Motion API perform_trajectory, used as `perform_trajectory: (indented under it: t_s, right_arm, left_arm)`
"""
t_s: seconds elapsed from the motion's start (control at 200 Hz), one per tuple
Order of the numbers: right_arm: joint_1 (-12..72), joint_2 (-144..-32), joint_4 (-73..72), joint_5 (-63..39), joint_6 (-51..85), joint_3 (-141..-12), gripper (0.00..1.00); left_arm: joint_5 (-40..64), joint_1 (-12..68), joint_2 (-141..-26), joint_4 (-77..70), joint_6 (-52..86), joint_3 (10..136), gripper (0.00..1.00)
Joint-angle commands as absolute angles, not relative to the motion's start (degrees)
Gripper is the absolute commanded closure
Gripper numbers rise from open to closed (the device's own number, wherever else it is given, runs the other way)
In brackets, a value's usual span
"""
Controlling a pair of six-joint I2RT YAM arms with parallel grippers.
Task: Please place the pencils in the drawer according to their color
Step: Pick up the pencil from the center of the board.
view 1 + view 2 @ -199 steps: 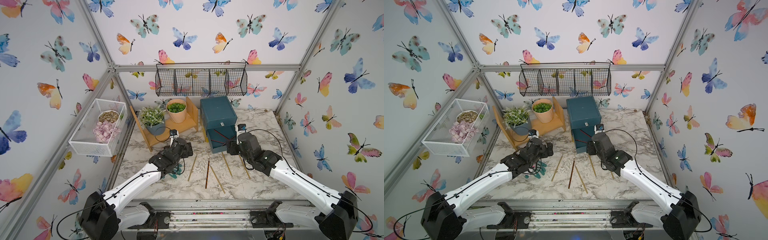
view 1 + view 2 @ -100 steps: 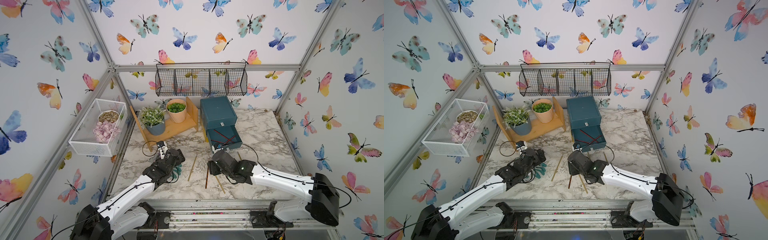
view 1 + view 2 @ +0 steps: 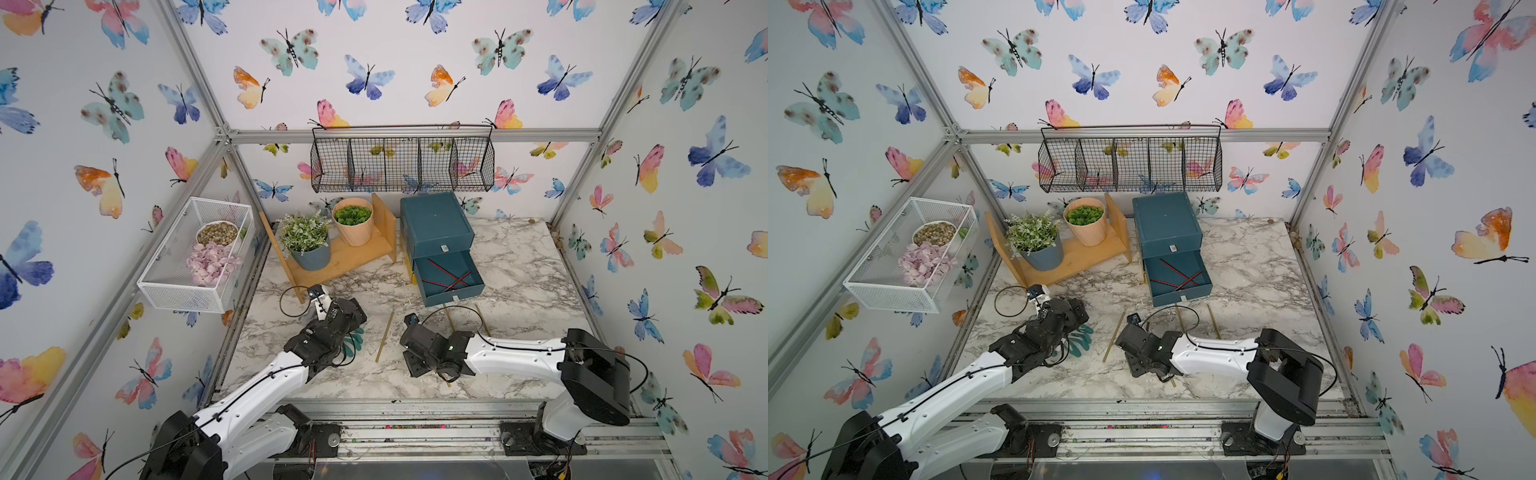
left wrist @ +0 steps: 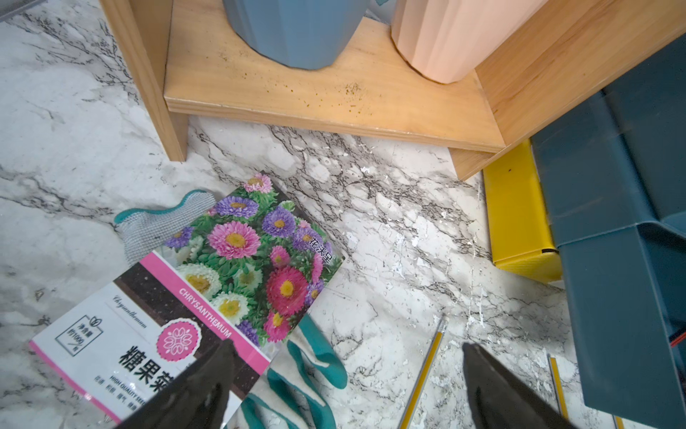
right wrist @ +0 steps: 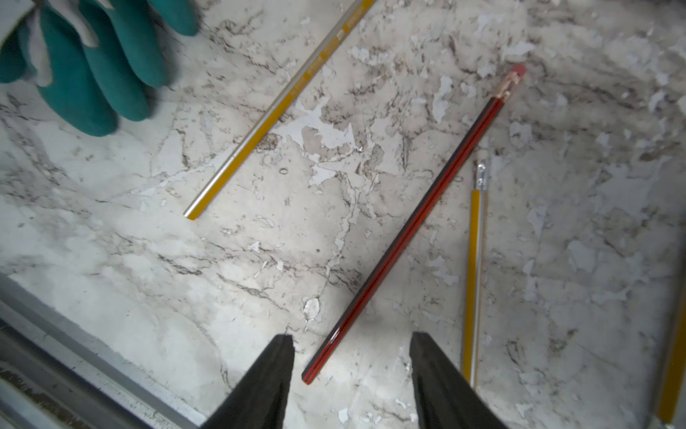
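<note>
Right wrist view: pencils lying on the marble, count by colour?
Gold-yellow thin pencils: 3 (one cut off at the frame edge)
Red-and-black striped pencil with pink eraser: 1
Total: 4

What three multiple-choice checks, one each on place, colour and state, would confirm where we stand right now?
1. The red pencils already sorted lie in:
A) the top drawer
B) the open lower drawer
C) the wire basket

2. The pencil between the tips of the right gripper is:
A) yellow
B) green
C) red and black

3. The left gripper is:
A) shut on a pencil
B) open and empty
C) shut on the glove

Answers:
1 B: they cross inside the pulled-out drawer in both top views.
2 C: the right wrist view shows its stripes.
3 B: the left wrist view shows its fingers wide apart, gripping nothing.
</note>
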State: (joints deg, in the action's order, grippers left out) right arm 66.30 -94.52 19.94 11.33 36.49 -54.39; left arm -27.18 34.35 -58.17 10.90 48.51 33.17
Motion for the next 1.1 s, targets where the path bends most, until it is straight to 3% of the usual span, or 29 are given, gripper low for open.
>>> perform_trajectory:
  t_s: [0.0,0.22,0.746,1.096]
  right_arm:
    - [66.18,-97.05,21.52,11.33,37.09,-56.41,0.46]
    - [66.18,-101.36,21.96,13.14,37.27,-59.08,0.53]
    - [65.48,-106.69,24.60,15.77,37.51,-61.90,0.47]
    - [64.32,-108.96,24.46,14.67,33.32,-62.66,0.63]
  left_arm:
    - [-28.57,33.85,-58.86,10.55,48.96,33.04,0.02]
    - [-28.32,33.49,-59.59,10.04,48.96,32.70,0.02]
    - [-25.97,32.73,-61.67,8.63,48.43,32.50,0.02]
    - [-25.37,32.61,-63.80,8.50,47.97,33.97,0.01]
